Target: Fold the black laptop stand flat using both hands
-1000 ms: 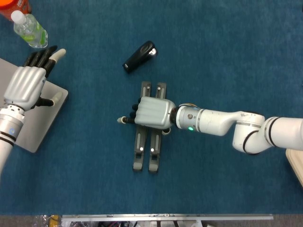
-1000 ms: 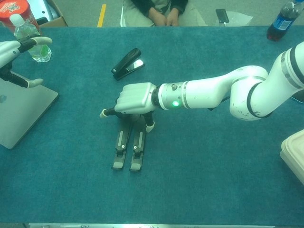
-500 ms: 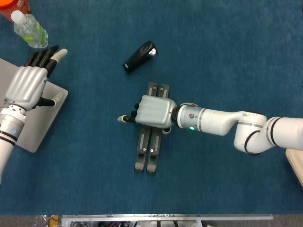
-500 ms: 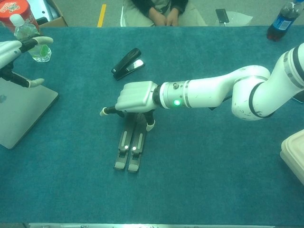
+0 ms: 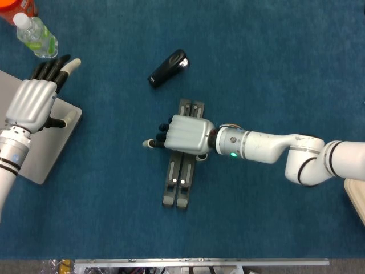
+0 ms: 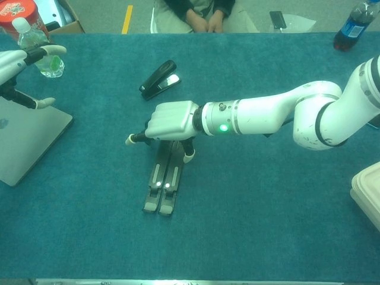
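Observation:
The black laptop stand (image 5: 178, 185) lies flat on the blue cloth, its two rails side by side and touching, with small white pads near the front end (image 6: 162, 187). My right hand (image 5: 183, 135) lies palm down over the stand's middle. It rests open over the rails, while one finger sticks out to the left. In the chest view the right hand (image 6: 171, 120) hides the stand's far end. My left hand (image 5: 31, 103) hovers open above the grey laptop, far from the stand, and shows at the left edge (image 6: 18, 59).
A closed grey laptop (image 5: 40, 154) lies at the left edge. A black stapler (image 5: 167, 68) sits just beyond the stand. A clear bottle (image 5: 35, 34) and a red can (image 6: 18, 12) stand at the back left, a blue bottle (image 6: 355, 24) at the back right, and a white container (image 6: 368, 190) at the right edge.
The stand's two rails have drawn together under my right hand; the gap between them has closed. The stand shifted slightly. My left hand has not moved.

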